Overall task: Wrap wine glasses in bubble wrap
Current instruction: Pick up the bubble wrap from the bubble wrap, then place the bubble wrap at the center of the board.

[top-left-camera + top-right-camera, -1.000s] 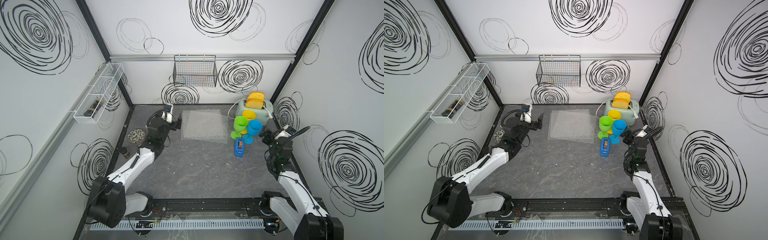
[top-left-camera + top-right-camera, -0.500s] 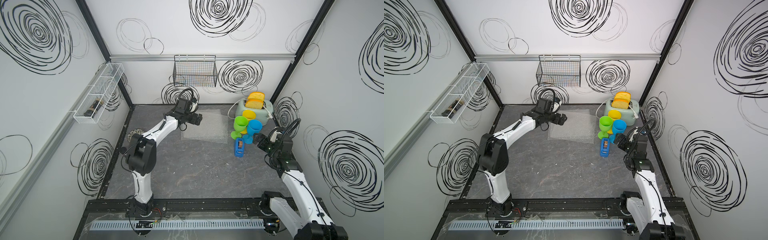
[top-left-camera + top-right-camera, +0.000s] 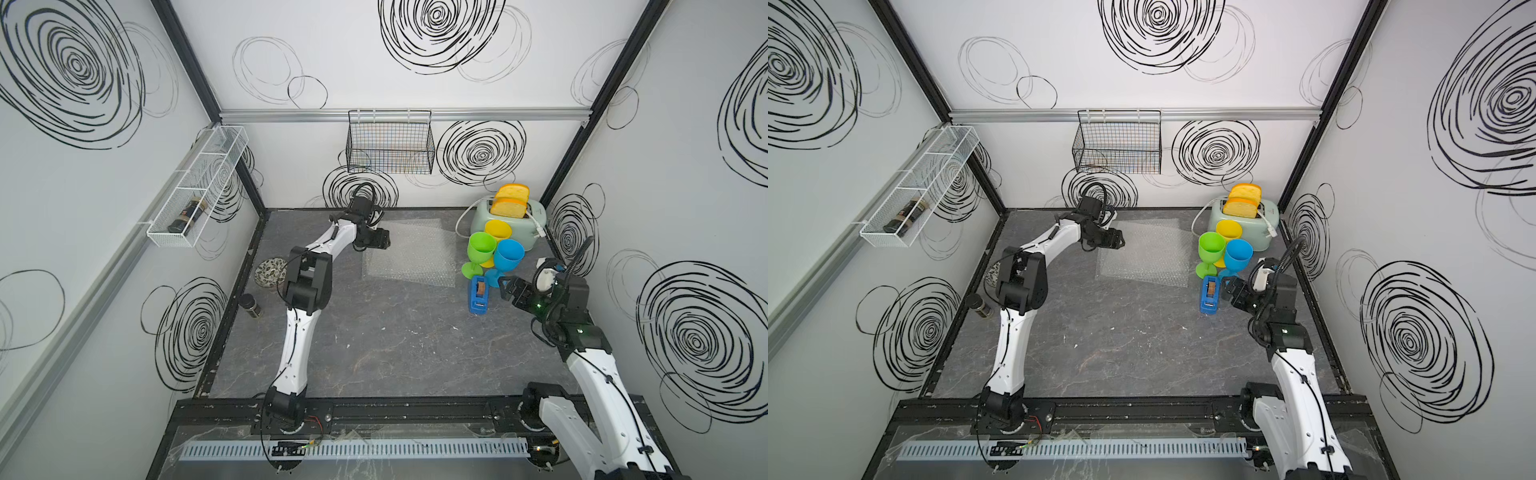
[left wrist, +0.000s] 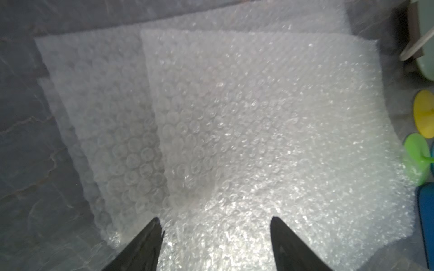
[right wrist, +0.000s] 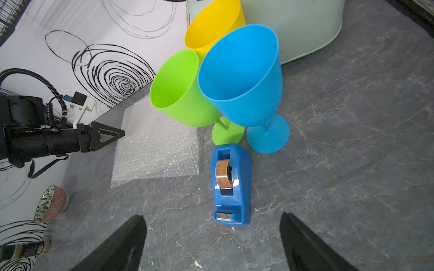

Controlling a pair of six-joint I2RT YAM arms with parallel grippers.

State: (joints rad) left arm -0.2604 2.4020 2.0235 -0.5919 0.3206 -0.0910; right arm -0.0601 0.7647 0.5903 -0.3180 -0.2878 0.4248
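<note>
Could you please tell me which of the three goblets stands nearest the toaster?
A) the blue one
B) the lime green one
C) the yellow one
C: in a top view the yellow goblet stands right beside the toaster, while the lime green goblet and the blue goblet stand on its far side from the toaster.

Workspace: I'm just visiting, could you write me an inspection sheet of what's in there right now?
Surface: grey marbled table.
Job's things: green goblet, blue goblet, yellow goblet upright, clustered; bubble wrap sheets flat, overlapping.
Clutter: tape dispenser, toaster with bread, patterned bowl, spice jar.
Pincers: left pincer open over bubble wrap; right pincer open, empty, facing tape dispenser.
Cables: white toaster cord on table.
Surroundings: black wire basket, white wire shelf holding a jar, swirl-painted walls.
</note>
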